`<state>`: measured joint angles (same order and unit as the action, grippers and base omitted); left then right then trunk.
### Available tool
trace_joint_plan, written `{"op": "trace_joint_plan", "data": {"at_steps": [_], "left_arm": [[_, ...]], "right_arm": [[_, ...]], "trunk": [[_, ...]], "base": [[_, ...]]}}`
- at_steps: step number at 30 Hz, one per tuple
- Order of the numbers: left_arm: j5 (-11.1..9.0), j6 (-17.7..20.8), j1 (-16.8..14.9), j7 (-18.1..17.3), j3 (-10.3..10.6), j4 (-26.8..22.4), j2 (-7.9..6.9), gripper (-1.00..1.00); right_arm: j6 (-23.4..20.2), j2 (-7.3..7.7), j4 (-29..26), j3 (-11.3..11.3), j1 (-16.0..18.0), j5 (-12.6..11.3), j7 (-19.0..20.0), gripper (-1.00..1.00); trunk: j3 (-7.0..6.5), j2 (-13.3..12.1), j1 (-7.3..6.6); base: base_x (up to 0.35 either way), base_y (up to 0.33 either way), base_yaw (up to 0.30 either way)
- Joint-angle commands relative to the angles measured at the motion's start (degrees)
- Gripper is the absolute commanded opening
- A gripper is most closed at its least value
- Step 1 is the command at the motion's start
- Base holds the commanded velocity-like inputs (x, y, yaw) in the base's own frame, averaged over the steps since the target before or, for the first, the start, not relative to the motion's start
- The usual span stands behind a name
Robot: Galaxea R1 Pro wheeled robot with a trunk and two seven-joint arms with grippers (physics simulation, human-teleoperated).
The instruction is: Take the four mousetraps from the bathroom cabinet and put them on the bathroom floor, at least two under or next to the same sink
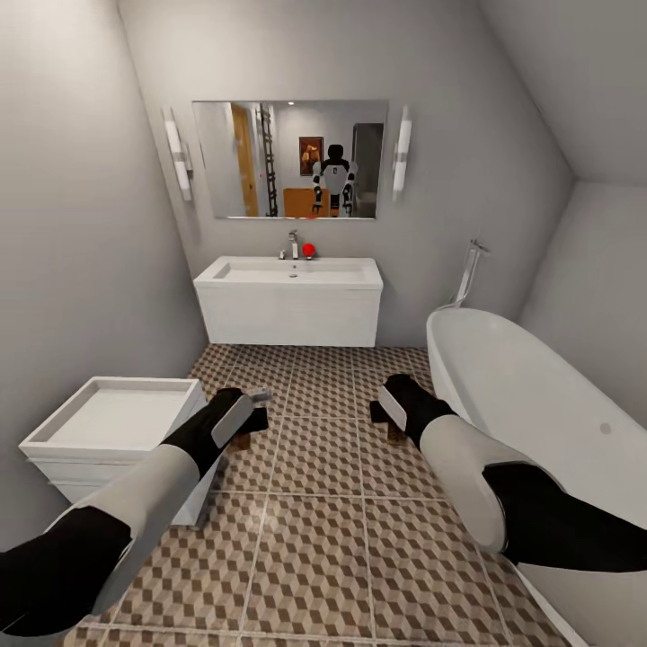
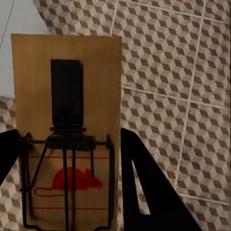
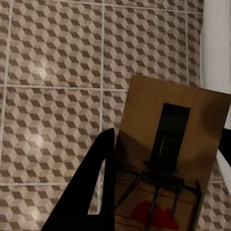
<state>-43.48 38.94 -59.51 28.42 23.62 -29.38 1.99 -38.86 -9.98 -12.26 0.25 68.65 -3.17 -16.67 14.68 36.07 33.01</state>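
So each arm has a mousetrap in hand right now: the left mousetrap (image 2: 67, 130) is a flat wooden board with a black wire spring and a red mouse print, pinched across its width by the left gripper (image 2: 67, 192), whose dark fingers (image 2: 149, 192) sit right against the board's long edges, so it's closed down to just the board's width. Same deal on the other side, the right mousetrap (image 3: 168, 159) is clamped edge to edge in the right gripper (image 3: 163, 192). My guess is these things are light and stiff, nothing floppy, but thin and smooth-edged, so they could pivot or slip out if the grip is loose; holding by the side edges, clear of the spring wire, looks like the sane spot. In the head view both are held above the bathroom floor (image 1: 314, 503), left one at about 7 o'clock from the centre, right one at about 5. The white sink (image 1: 289, 301) sits at 12 o'clock against the far wall under a mirror (image 1: 289, 159), well away from both traps. There's a bathtub (image 1: 539, 395) at 3 o'clock and a low white unit (image 1: 108, 431) at 8.
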Motion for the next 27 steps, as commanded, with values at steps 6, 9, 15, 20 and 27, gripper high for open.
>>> {"op": "trace_joint_plan", "data": {"at_steps": [6, 9, 15, 20, 27], "left_arm": [[0.83, -2.43, -0.23, -5.03, 0.23, -0.02, 0.09, -1.00], [1.05, -2.80, -0.25, -5.76, 0.22, -0.13, 0.96, -1.00], [1.22, -2.39, -0.26, -6.28, 0.20, -0.73, 2.00, -1.00], [1.28, -1.47, -0.26, -6.27, 0.24, -1.12, 3.05, -1.00], [1.66, 1.41, -0.26, -6.17, 0.28, -2.37, 3.61, -1.00]], "right_arm": [[3.60, -0.02, 0.42, 0.02, 0.38, -0.66, -0.47, -1.00], [4.94, -0.02, 0.50, 0.02, 0.41, -0.63, -0.47, -1.00], [5.91, -0.02, 0.56, 0.09, 0.43, -0.61, -0.47, -1.00], [5.60, -0.02, 0.56, 0.17, 0.43, -0.67, -0.12, -1.00], [3.37, -0.02, 0.62, 0.23, 0.43, -0.69, 1.37, -1.00]], "trunk": [[0.09, 0.08, 0.02], [0.09, 0.08, 0.02], [0.99, 2.09, 1.12], [1.89, 4.09, 2.22], [3.15, 6.90, 3.75]], "base": [[0.000, 0.000, 0.000], [0.000, 0.000, 0.000], [0.000, 0.000, 0.000], [0.000, 0.000, 0.000], [0.000, 0.000, 0.000]]}}
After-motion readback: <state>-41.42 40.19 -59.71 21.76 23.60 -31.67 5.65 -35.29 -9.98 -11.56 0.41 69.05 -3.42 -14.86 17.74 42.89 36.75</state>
